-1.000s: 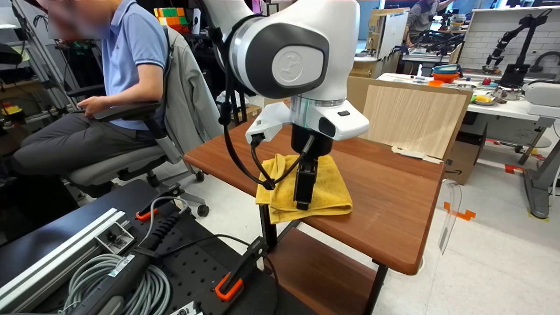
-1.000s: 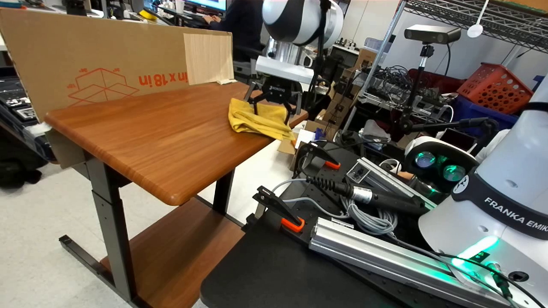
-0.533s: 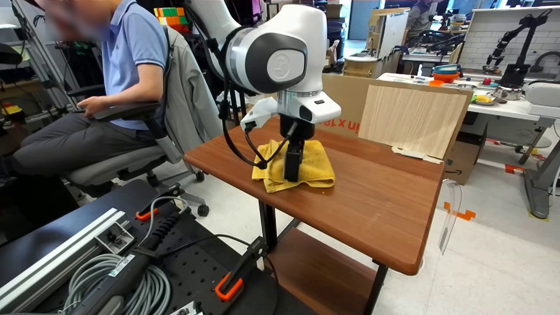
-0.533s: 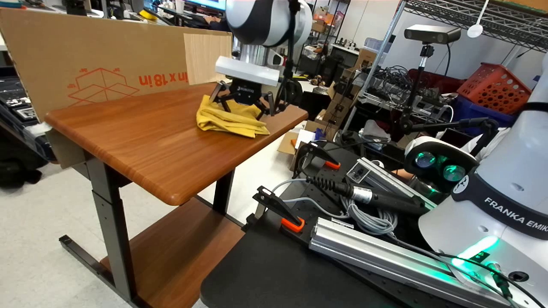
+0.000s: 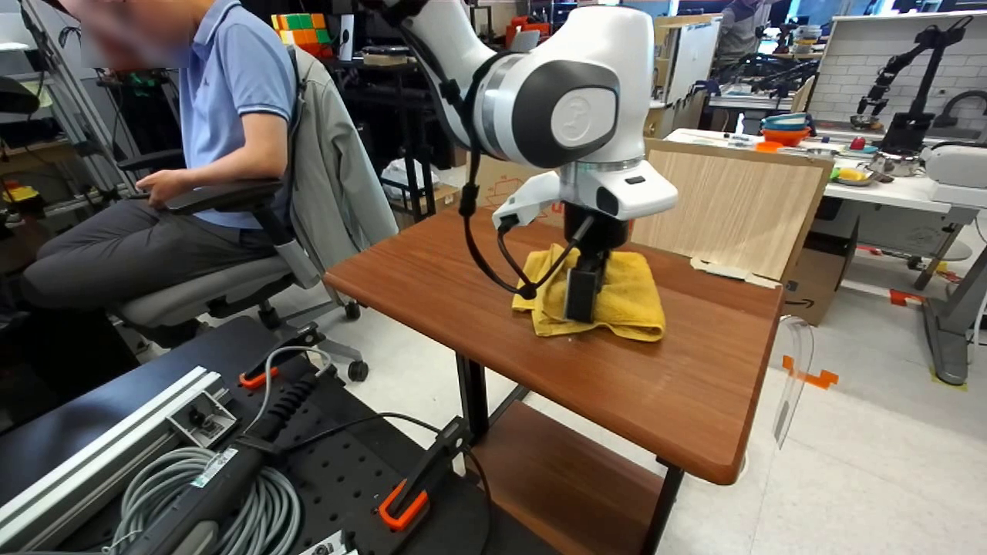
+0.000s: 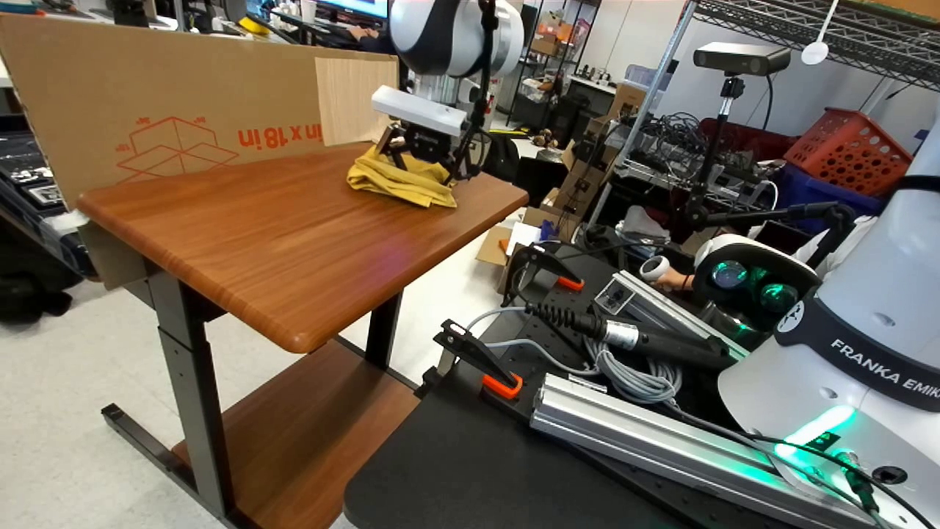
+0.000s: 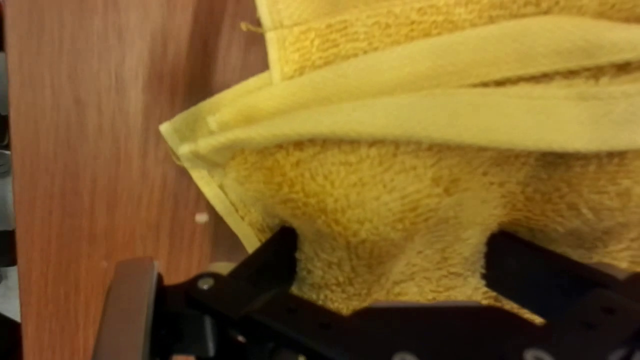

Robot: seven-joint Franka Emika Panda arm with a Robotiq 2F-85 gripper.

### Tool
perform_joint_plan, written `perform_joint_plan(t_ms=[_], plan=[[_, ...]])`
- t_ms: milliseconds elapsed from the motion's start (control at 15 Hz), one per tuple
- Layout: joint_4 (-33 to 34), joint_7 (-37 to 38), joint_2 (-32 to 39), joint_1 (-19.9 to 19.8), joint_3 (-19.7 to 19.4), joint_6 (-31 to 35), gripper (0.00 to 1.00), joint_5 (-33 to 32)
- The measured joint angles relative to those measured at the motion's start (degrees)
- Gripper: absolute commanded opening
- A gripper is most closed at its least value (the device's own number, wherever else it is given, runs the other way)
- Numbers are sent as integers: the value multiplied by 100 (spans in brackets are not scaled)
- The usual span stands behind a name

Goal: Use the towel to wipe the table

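Pressing yellow towel [image 5: 628,301] onto table [image 5: 617,374] with gripper [image 7: 391,235] spread wide, not pinched. Judged mid-wipe; cannot confirm coverage. Have yet to wipe up pale speck [image 7: 201,217] on table, just beside towel.

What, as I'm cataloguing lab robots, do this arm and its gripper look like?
The arm is white, with grey joint covers and silvery rings; a black cable runs along it. A dark band on its base carries white FRANKA lettering. The gripper is black, with two angular fingers.

Rough-napped cloth towel [image 7: 370,190], smooth, faintly glossy wooden table [image 6: 286,228]
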Motion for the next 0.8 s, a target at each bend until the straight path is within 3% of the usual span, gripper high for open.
perform_joint_plan(t_ms=[467, 800], plan=[[275, 79, 85, -798, -126, -235, 100, 40], [-235, -512, -170, -817, 91, -361, 100, 23]])
